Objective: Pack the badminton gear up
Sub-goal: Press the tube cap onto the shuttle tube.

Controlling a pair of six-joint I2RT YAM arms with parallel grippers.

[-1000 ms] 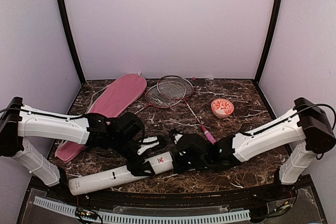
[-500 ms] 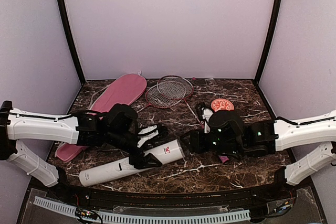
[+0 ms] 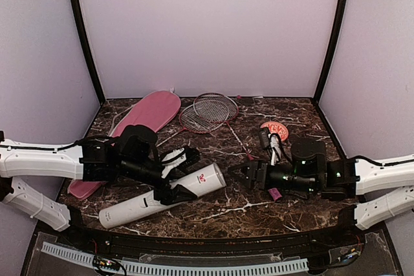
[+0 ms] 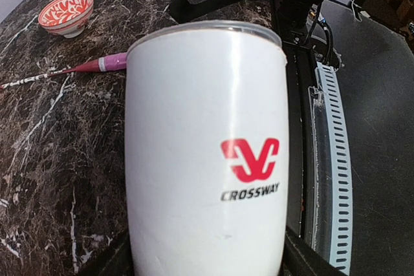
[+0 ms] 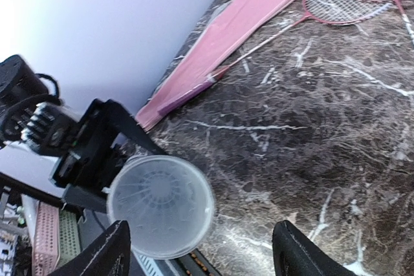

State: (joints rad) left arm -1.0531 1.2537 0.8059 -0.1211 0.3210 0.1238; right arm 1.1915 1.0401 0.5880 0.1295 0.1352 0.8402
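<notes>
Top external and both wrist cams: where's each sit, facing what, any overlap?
Top external: above and behind the bases, looking down the dark marble table; both arms show.
Left wrist: on the left gripper, looking along the held white red-logo tube; finger edges at bottom.
Right wrist: on the open right gripper, facing the tube's clear end; two fingertips show.
Shared: all three see the tube.

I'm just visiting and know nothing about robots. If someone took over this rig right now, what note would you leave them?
Left gripper: clamped around the tall white red-logo tube.
Right gripper: open, empty, facing the tube's frosted capped end.
Two red-framed rackets and the long pink racket-shaped bag lie at the back of the marble table.
Done: no loose shuttlecocks in sight, probably inside the tube.
Left: rackets are not yet in the bag, and the tube needs stowing.
</notes>
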